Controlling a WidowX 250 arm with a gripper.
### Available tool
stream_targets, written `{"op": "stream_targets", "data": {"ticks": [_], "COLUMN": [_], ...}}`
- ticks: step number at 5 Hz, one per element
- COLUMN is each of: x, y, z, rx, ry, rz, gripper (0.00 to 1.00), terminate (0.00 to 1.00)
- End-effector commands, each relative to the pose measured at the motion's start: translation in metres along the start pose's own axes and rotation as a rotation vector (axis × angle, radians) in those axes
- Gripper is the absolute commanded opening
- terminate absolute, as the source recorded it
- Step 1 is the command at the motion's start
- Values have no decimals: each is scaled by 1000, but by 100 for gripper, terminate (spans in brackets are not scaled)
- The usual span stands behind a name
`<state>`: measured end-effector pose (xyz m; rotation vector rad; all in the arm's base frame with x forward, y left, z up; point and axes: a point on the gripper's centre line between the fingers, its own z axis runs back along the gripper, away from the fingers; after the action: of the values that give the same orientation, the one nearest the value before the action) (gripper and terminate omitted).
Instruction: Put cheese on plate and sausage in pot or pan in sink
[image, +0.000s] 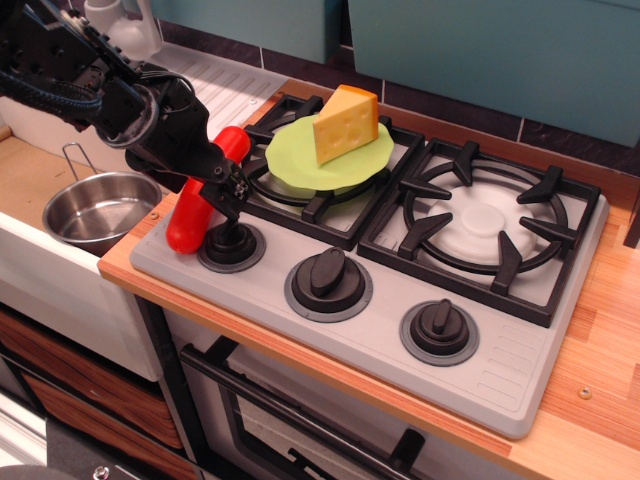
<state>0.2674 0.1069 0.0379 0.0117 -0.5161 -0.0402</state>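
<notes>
Cheese (347, 123) sits on plate (329, 152), back-left burner; that half looks done. Gripper (222, 183) is against sausage (200, 203), jaws open, near front-left corner of stove (520, 350). Pot (100, 208) sits in sink (30, 180), beyond left edge. Advice: grip sausage, lift clear of knob (231, 241), carry left, lower one end inside rim before release.

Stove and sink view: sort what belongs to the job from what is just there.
Job:
yellow holed cheese wedge
light-green scalloped plate
glossy red sausage
shiny steel pot
tan sink basin
black gripper

Just there:
three black stove knobs
empty right burner grate
</notes>
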Motion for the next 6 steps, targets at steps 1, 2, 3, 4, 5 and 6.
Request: {"op": "stream_targets", "data": {"ticks": [1, 2, 3, 4, 5, 6], "x": [1, 14, 25, 37, 43, 44], "y": [5, 8, 16, 28, 39, 40], "z": [-2, 2, 6, 1, -8, -10], "rx": [-27, -23, -51, -85, -114, -126], "ry": [6, 21, 20, 5, -4, 4], "rz": [-23, -28, -47, -82, -103, -97], "gripper": [100, 100, 100, 100, 100, 100], "terminate": [0, 0, 0, 0, 0, 0]}}
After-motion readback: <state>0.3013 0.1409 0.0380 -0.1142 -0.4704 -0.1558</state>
